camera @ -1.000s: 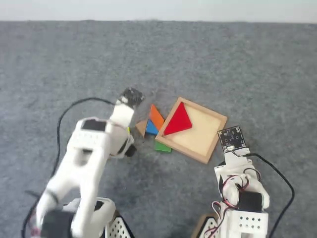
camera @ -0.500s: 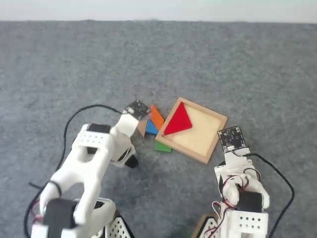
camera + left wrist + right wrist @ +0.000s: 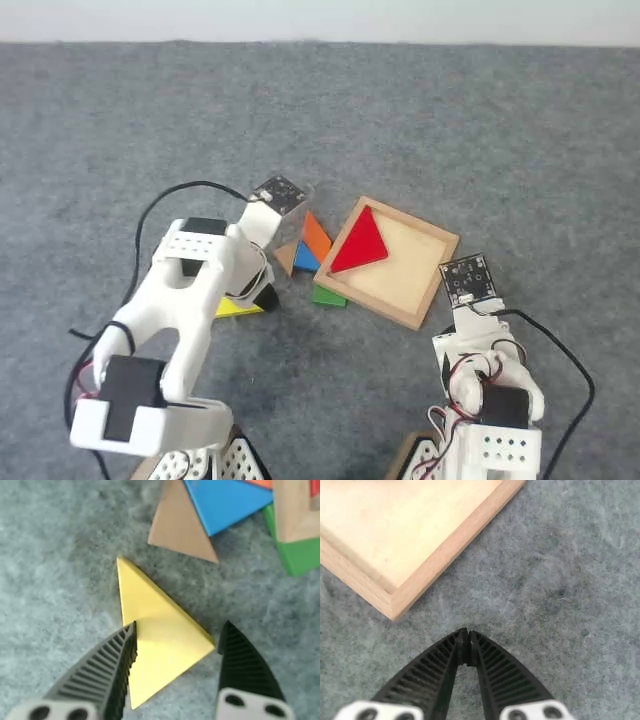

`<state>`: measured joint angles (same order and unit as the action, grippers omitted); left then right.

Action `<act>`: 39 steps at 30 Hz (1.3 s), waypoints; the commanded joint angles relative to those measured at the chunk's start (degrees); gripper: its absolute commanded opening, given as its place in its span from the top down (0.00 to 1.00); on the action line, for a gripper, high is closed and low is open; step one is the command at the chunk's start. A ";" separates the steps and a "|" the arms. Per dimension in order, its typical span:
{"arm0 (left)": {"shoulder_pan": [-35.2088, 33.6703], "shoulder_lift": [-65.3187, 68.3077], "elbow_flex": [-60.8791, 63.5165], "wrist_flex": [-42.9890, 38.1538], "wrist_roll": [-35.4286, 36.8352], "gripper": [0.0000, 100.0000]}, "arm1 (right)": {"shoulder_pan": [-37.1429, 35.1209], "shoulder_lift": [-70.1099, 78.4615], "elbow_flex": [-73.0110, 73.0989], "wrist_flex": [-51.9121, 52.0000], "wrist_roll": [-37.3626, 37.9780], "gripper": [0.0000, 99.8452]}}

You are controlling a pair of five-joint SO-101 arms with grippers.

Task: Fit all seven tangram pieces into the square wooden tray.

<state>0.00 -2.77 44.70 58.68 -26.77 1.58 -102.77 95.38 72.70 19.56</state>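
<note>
- Right gripper (image 3: 468,641): nearest to the arm bases, hanging low over the grey carpet (image 3: 570,580), ribbed fingers pressed together with nothing between them
- Just ahead of its tips in the right wrist view is a corner of the square wooden tray (image 3: 395,602), with bare board inside the rim there
- Left gripper (image 3: 179,630): over the carpet to the left of the tray, jaws apart and pointing down
- Yellow triangle (image 3: 155,640): flat on the carpet between the two spread fingers; one fingertip (image 3: 127,645) overlaps its edge and the other stands just off its corner; cannot tell whether either touches it
- In the high view, part of the yellow piece peeks out from under the left arm's wrist, well apart from the tray
- Green piece (image 3: 328,295): on the carpet, against the outside of the tray's rim at the near-left corner
- Tan triangle (image 3: 177,527): just beyond the yellow one, with a narrow strip of carpet between them
- Blue triangle (image 3: 305,259): touching the tan one on its tray side
- Orange piece (image 3: 316,235): past the blue, touching it, just beside the tray's left rim
- Red triangle (image 3: 360,243): inside the tray, filling its left part, one point toward the far corner; cannot tell whether it sits fully flat
- Beyond the tray: open carpet back to a pale strip along the far edge
</note>
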 commanded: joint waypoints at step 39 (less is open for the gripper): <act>-8.88 7.65 -8.66 1.49 -0.62 0.75 | -0.31 -1.27 1.05 0.75 -0.09 0.99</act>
<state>-6.95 1.45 39.52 60.44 -29.05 1.58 -102.77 95.38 72.70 19.56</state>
